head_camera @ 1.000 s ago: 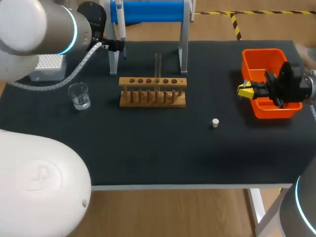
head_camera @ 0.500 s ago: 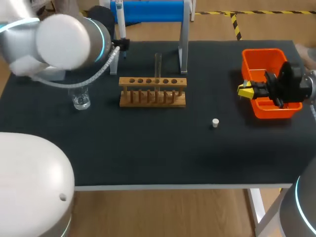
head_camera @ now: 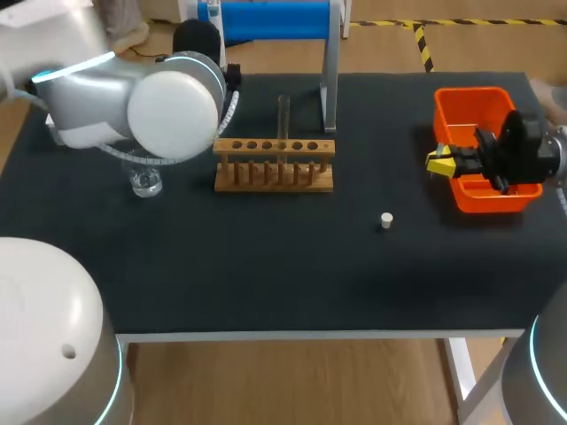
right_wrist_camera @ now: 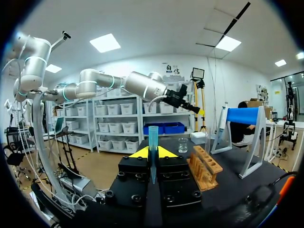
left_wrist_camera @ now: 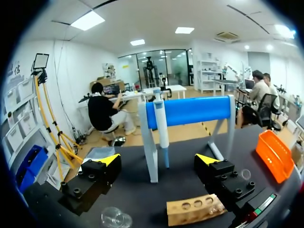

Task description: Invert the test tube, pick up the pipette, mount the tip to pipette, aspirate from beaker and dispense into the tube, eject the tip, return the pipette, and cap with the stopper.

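- The left gripper has its fingers spread wide with nothing between them. The pipette hangs on the blue stand directly ahead of it, at 11 o'clock on the table. The step in hand is judged to be the pipette pick-up.
- Off-centre closure: if one finger meets the slender pipette body first, it may swing or slide the pipette along the bar instead of clamping it.
- Stand strike: the stand's white upright is just beside the pipette. A finger that clips it could shift the whole stand and spoil the approach line.
- Beaker upset: the beaker sits at 9 o'clock from the wooden rack, beneath the left arm's elbow. A low swing of that arm could tip it and spill the liquid.
- The right gripper has its fingers drawn narrow on the pipette tip, held upright. It hangs at the 9 o'clock side of the orange bin, at 3 o'clock on the table.
- Tip slip: the tip is a thin, smooth cone. Any tilt or slide in the grip would probably misalign it with the pipette nozzle at mounting.
- Tube contact: the test tube stands upright in the rack, near the stand. A pipette carried low over the rack could catch it.
- The stopper lies loose at 4 o'clock from the rack. A passing arm could roll it away.
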`<state>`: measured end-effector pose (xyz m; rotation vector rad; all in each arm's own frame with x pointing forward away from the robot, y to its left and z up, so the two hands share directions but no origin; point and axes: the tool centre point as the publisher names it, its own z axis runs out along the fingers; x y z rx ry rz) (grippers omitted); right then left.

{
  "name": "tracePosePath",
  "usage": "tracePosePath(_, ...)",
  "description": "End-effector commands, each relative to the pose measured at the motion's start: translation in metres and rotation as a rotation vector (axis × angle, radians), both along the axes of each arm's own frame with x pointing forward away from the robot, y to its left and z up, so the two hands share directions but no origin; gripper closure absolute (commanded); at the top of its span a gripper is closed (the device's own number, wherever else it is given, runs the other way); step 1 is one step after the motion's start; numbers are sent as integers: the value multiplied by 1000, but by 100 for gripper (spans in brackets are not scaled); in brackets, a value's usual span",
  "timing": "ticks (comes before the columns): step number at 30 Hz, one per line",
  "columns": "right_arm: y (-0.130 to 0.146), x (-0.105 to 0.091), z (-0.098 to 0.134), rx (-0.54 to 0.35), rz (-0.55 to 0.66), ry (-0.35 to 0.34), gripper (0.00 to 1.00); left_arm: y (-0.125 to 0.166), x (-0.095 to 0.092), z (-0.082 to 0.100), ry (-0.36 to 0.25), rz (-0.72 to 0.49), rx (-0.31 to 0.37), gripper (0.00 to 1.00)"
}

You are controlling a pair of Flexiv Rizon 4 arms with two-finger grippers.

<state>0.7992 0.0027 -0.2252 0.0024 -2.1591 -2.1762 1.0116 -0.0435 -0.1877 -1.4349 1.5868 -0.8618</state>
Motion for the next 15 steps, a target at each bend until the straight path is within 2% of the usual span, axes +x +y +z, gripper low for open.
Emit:
tracePosePath(1,0,-1,0,-1,-2,-1,100,-7,13,-5,-13,5,0,0)
tracePosePath(15,0,-1,0,-1,-2,-1,100,-15,53,-5,-51,-34,-51,0)
